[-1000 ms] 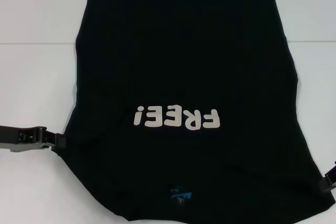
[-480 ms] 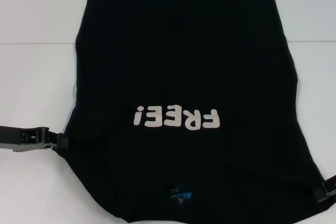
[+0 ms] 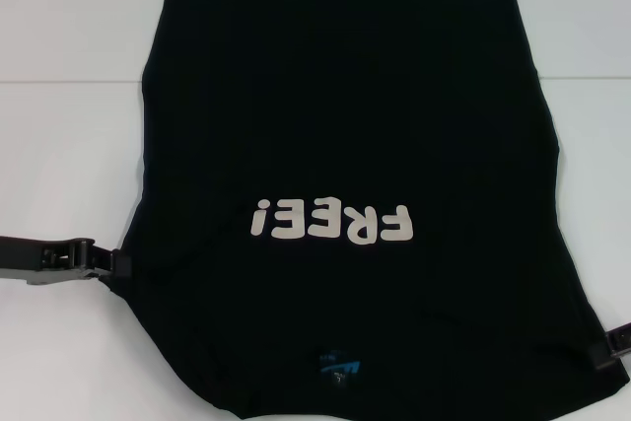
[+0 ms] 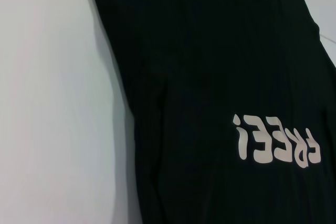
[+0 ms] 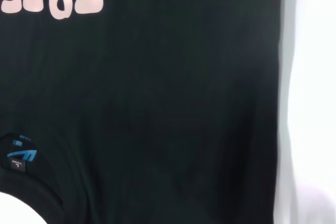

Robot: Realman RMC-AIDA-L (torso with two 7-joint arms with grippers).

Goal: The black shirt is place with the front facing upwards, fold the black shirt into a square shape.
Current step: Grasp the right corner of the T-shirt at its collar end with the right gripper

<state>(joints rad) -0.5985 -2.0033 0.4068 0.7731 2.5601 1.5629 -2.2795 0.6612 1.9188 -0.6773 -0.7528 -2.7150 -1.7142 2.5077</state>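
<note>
Both end effectors' tips vanish against the black shirt (image 3: 345,145) edges.

"FREE!" on the black shirt (image 3: 345,145), and a blue neck label (image 3: 340,366)

Bold off-white "FREE!" lettering (image 3: 330,219) sits across the shirt's front, upside down from the head camera; the right wrist camera catches only "FREE". There's the small blue label at the neck with a black tab under it, apparently a single "L", though the print is too small to be sure.
</note>
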